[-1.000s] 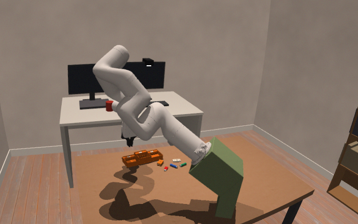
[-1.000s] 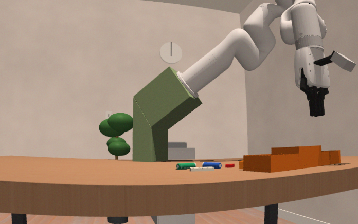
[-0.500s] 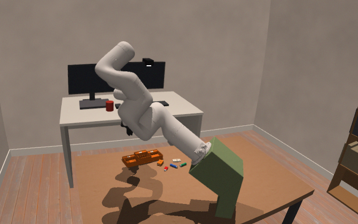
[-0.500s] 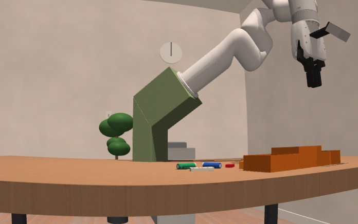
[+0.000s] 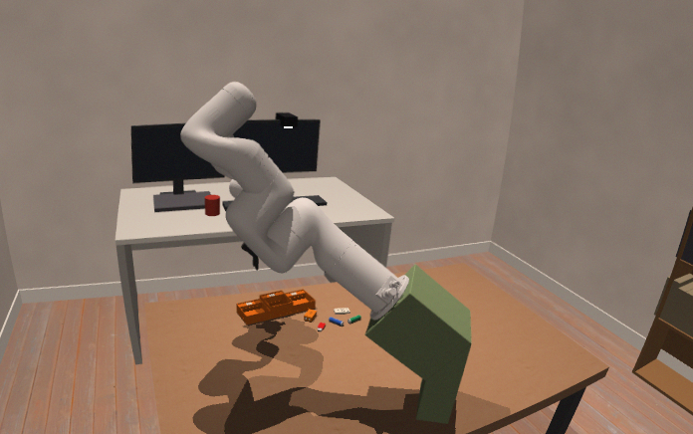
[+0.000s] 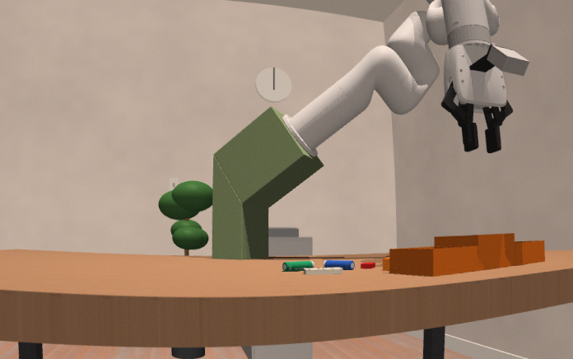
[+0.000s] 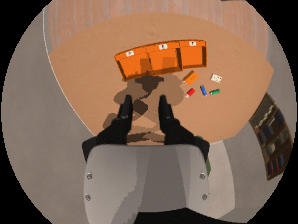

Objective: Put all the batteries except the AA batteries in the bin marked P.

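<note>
Three joined orange bins (image 5: pixel 250 316) (image 6: pixel 422 262) (image 7: pixel 148 64) stand on the brown table (image 5: pixel 511 347) (image 6: pixel 127 274); I cannot read their labels. To their right lie a green battery (image 5: pixel 353 319) (image 6: pixel 298 265) (image 7: pixel 214 92), a blue battery (image 5: pixel 336 322) (image 6: pixel 338 263) (image 7: pixel 202 88), a small red battery (image 5: pixel 321 326) (image 6: pixel 367 264) (image 7: pixel 190 91), an orange block-shaped item (image 5: pixel 310 315) (image 7: pixel 189 76) and a white flat tile (image 5: pixel 342 310) (image 6: pixel 323 270) (image 7: pixel 216 78). My gripper (image 6: pixel 482 146) (image 7: pixel 145 102) hangs high above the bins, partly open, with nothing between the fingers. In the top view the arm hides most of it.
The arm's green pedestal (image 5: pixel 429 331) (image 6: pixel 244 202) stands on the table to the right of the batteries. A white desk (image 5: pixel 332 204) with a monitor and a red cup (image 5: pixel 212 204) stands behind the table. A small green plant (image 6: pixel 188 211) stands beyond the far edge.
</note>
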### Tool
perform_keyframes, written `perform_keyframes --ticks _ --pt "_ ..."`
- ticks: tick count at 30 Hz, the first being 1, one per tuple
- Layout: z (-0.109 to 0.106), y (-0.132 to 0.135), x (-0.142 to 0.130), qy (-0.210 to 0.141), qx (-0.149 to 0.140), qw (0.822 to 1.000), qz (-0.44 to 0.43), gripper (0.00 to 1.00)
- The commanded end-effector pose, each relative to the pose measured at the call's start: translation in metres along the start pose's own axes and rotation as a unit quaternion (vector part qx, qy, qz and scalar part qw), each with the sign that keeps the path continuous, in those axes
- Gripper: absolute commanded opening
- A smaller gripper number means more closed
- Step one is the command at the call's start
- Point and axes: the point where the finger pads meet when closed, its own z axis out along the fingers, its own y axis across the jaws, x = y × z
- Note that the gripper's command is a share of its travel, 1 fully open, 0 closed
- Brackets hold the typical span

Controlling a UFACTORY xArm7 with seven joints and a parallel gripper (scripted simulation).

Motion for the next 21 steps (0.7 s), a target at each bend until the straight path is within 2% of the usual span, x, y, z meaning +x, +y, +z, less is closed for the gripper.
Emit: perform_keyframes --ticks 1,10,12,13,17,21 --pt "0.021 0.031 -0.005 0.002 0.001 0.997 0.078 0.42" --pt "0.061 0.093 -0.019 0.000 -0.003 0.975 0.222 0.42" --pt "0.061 0.093 -0.019 0.000 -0.003 0.975 0.222 0.42" --pt "0.066 0.100 -0.021 0.001 -0.003 0.964 0.267 0.42" --pt "0.084 0.127 -0.027 0.002 0.001 0.950 0.313 0.42" --pt "0.097 0.154 -0.033 0.002 0.001 0.950 0.313 0.42"
